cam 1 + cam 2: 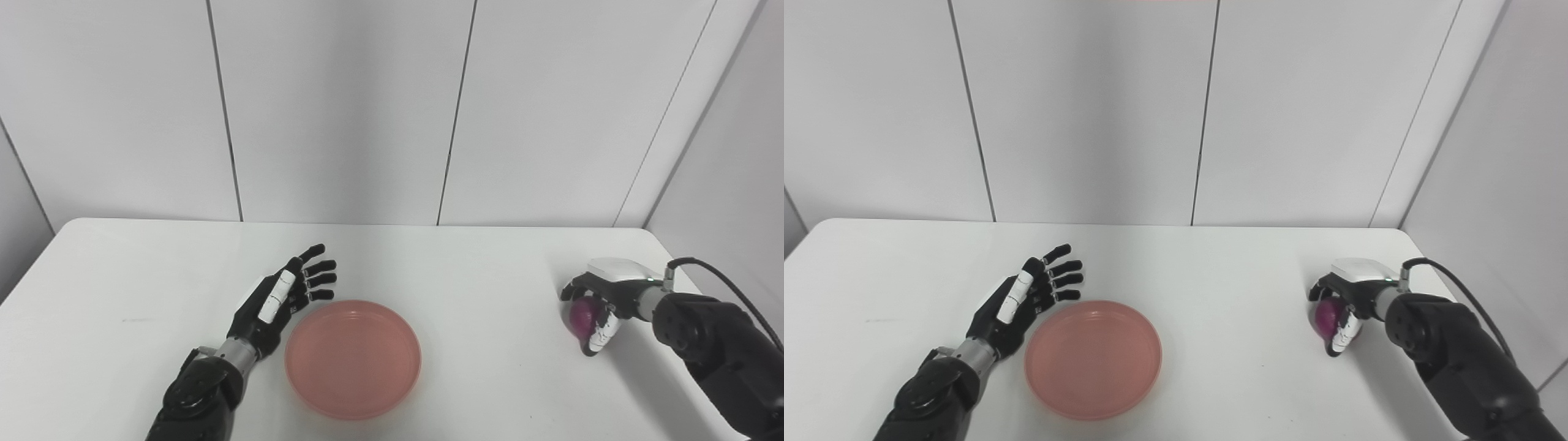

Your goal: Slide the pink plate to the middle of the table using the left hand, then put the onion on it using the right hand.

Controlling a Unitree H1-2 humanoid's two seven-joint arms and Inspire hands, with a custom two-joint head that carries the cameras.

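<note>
You get bright, even, diffuse light from overhead, with no harsh glare on the white table (465, 275). Shadows stay soft: a faint one hugs the near rim of the pink plate (353, 358), and a pale one lies beside the right hand (597, 306), away from the plate. Both views are slightly soft and grainy, and the plate's ridges blur.

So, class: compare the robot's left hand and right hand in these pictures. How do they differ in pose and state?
The left hand is open with fingers spread, holding nothing; the right hand is closed around the purple onion. The left hand sits just beside the pink plate, at its left rim; the right hand is far from it, near the table's right edge. Both are low over the white table.
</note>
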